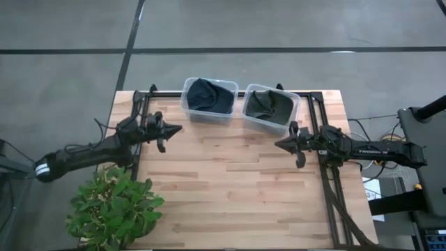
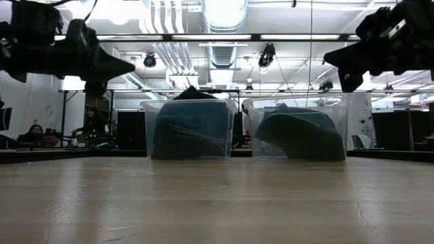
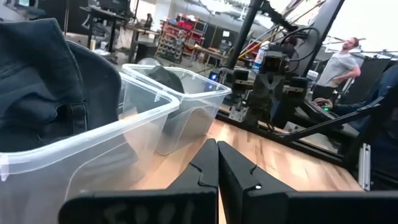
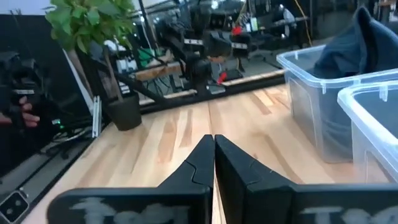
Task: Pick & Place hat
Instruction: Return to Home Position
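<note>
Two clear plastic bins stand side by side at the table's far edge. The left bin (image 1: 209, 99) (image 2: 190, 129) holds a dark blue hat (image 1: 211, 94) (image 3: 43, 87) (image 4: 367, 37). The right bin (image 1: 271, 107) (image 2: 298, 130) holds a dark grey-green hat (image 1: 268, 104) (image 2: 298, 135). My left gripper (image 1: 178, 129) (image 2: 130, 68) (image 3: 217, 149) is shut and hangs in the air near the left bin's near-left corner, pointing right. My right gripper (image 1: 279, 145) (image 2: 328, 58) (image 4: 214, 143) is shut and hangs near the right bin's near side, pointing left. Neither holds anything.
A potted plant (image 1: 115, 206) (image 4: 93, 25) stands at the table's near-left corner. Black frame rails (image 1: 327, 174) run along the table's right side and far edge. Bare wooden tabletop (image 1: 230, 188) lies between the arms and the near edge. A person (image 3: 339, 62) stands in the room behind.
</note>
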### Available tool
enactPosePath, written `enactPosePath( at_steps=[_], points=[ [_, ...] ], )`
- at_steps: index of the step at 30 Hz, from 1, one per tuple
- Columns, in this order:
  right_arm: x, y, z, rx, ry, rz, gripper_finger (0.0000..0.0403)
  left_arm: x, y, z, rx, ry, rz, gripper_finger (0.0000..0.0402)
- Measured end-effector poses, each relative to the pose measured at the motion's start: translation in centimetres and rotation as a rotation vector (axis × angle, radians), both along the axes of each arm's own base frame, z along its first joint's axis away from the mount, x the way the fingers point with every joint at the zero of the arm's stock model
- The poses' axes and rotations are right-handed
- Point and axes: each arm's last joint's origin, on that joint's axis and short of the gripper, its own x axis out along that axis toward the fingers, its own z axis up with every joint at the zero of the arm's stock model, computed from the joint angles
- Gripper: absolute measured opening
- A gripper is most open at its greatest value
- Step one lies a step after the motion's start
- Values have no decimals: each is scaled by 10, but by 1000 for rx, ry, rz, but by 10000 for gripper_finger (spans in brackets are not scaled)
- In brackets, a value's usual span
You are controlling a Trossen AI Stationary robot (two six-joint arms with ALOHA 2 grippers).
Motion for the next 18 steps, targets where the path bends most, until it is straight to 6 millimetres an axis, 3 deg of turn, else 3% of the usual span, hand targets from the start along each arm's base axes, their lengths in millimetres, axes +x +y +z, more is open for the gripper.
enactPosePath(
  at_steps=[8,18],
  points=[
    [-2,0,-10,-74,-9,-10,9,-7,-11,-11,11,-59,-46,0],
    [-2,-2,-18,-29,57,-63,9,-4,-21,-24,-17,62,-11,0]
  ],
)
